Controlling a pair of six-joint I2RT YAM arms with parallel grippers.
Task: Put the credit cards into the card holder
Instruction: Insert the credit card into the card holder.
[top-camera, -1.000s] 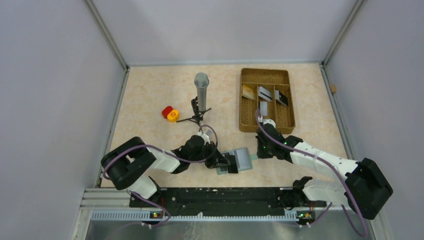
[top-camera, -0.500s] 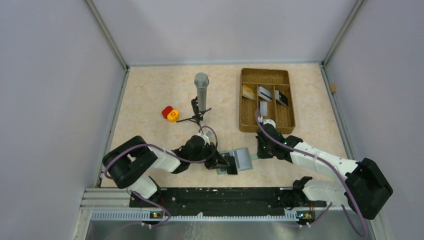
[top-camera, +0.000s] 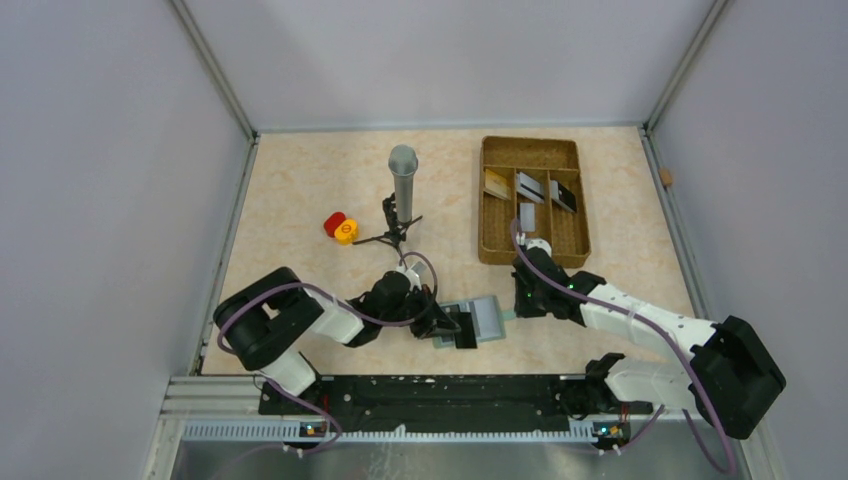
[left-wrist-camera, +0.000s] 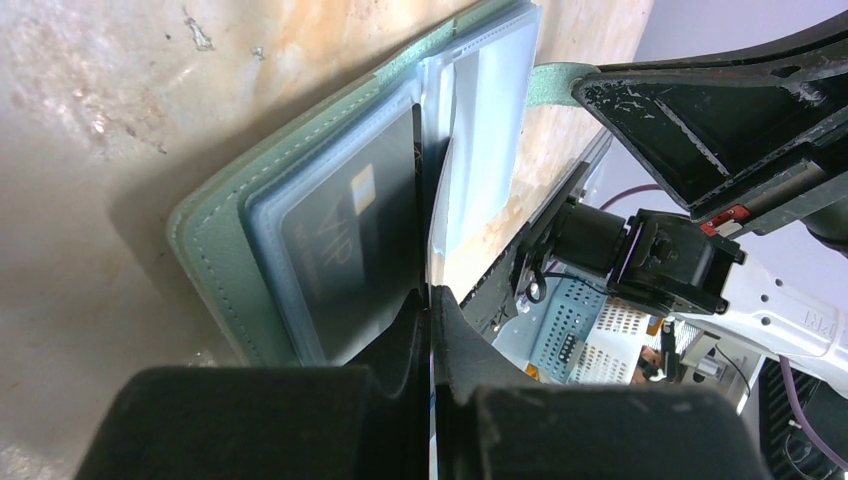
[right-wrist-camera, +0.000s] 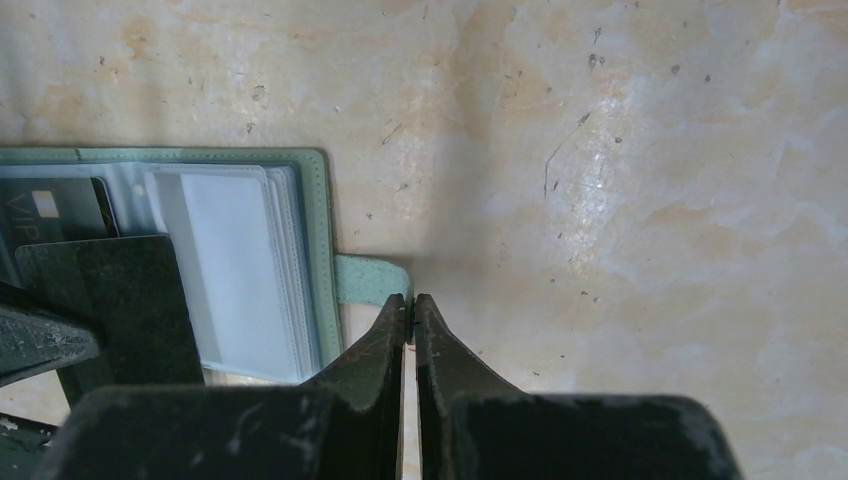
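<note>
Tan table (top-camera: 300, 200): both arms bend low; left gripper (left-wrist-camera: 430, 292) pinches a black card over the open wallet (left-wrist-camera: 330, 230); closed right gripper (right-wrist-camera: 410, 300) touches its right-pointing tab (right-wrist-camera: 365, 280).

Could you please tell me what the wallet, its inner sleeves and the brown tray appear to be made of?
Wallet: probably matte green faux leather; stitching runs along its edge. Sleeves: clear, glossy plastic; a black card shows through one. Tray: brown with a grainy texture, perhaps woven fibre or pressed board; too small to tell.
</note>
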